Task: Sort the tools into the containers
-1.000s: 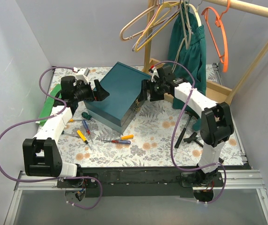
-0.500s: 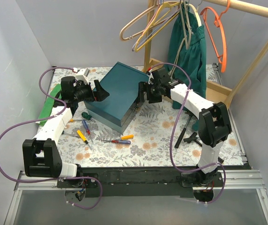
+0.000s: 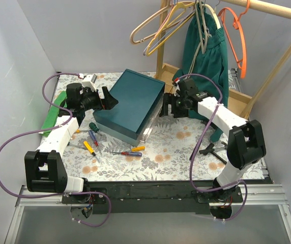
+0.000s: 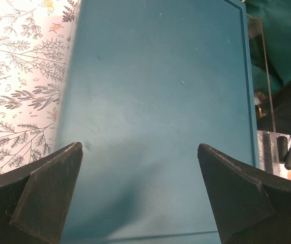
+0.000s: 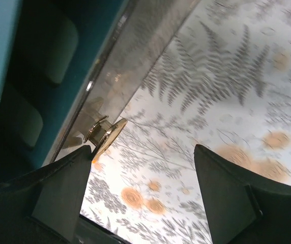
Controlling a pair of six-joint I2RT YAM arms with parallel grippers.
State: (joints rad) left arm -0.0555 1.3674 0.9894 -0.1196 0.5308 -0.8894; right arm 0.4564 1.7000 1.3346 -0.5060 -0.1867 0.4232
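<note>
The dark teal box lies at the middle back of the table. A clear drawer tray sticks out a little along its right side. My left gripper is open at the box's left edge, and its wrist view looks across the lid. My right gripper is open beside the tray, its left finger next to a gold knob. Small screwdrivers lie in front of the box: green, yellow, red-and-blue, orange. Black tools lie at the right.
A wooden rack with coloured hangers and a green garment stands at the back right, its base on the table. A green object lies along the left edge. Purple cables loop over both arms.
My right gripper has moved right, away from the box front. The box has turned and shifted, and the clear tray now shows at its side. The left gripper has stayed put.
</note>
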